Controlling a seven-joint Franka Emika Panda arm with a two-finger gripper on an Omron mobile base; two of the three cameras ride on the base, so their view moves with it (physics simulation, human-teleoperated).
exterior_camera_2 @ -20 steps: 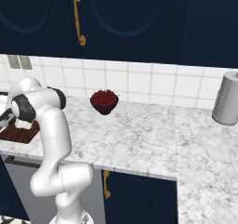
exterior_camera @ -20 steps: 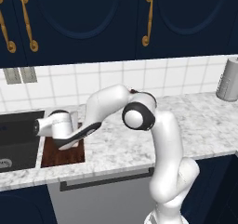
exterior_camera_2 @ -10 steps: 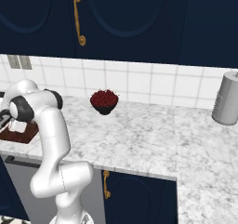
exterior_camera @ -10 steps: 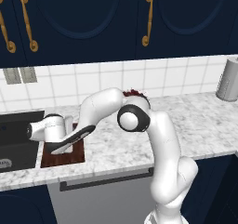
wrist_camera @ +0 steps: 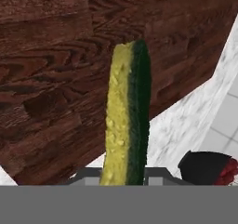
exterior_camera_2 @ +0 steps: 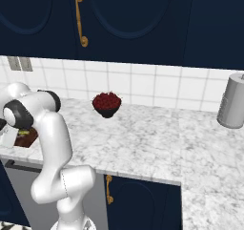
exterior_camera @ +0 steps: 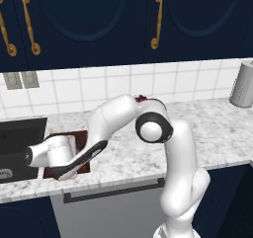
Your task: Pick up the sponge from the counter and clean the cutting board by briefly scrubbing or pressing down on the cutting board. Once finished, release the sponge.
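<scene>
In the hand view the sponge (wrist_camera: 128,116) stands edge-on, yellow side left and dark green side right, between the tips of my gripper (wrist_camera: 123,175), which is shut on it. Behind it lies the dark reddish-brown cutting board (wrist_camera: 56,79) with its strong grain. The marbled counter (wrist_camera: 186,125) shows past the board's edge. In the left base view my wrist (exterior_camera: 49,153) hangs low over the cutting board (exterior_camera: 84,136), beside the sink. From the right, the cutting board (exterior_camera_2: 26,137) peeks out behind my arm. I cannot tell whether the sponge touches the board.
A dark sink basin (exterior_camera: 20,133) lies just left of the board. A dark bowl of red fruit (exterior_camera_2: 106,103) stands near the tiled wall. A grey canister (exterior_camera_2: 232,107) stands at the far right. The counter's front edge runs close below the board.
My hand has swept left and toward the counter's front edge over the board, carrying the sponge. The elbow has swung right.
</scene>
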